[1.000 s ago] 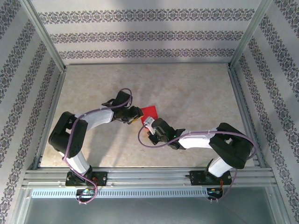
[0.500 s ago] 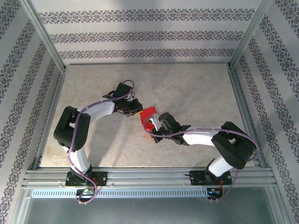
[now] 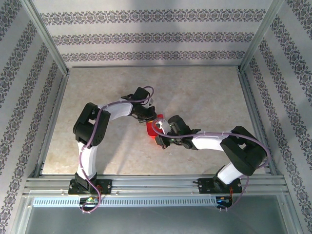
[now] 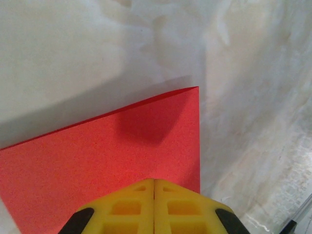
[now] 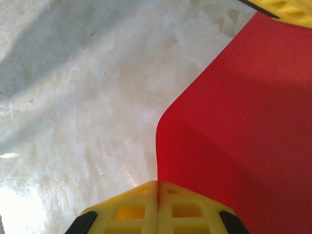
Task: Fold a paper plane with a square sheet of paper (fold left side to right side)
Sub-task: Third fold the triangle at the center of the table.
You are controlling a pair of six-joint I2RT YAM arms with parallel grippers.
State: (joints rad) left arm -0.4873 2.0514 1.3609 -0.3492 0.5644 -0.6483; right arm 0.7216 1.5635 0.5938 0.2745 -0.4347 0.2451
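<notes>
The square sheet of paper (image 3: 151,128) is bright red and sits mid-table between both arms, partly lifted and curled. My right gripper (image 3: 159,138) is shut on its near edge; in the right wrist view the sheet (image 5: 243,122) rises out of the closed seam (image 5: 157,184) and bends away to the right. My left gripper (image 3: 152,116) is shut, its yellow tips (image 4: 154,181) pressed together over the flat red surface (image 4: 97,156) near the sheet's right edge. One left finger (image 5: 287,9) shows at the sheet's far side. No paper plane is in view.
The pale marbled table (image 3: 204,92) spreads wide behind and to both sides of the arms. Aluminium frame rails (image 3: 53,112) and patterned walls box it in. A purple cable (image 3: 146,95) loops over each forearm.
My left gripper closed and swung right, over the sheet. My right gripper raised its edge of the sheet, which went from lying flat to curled.
</notes>
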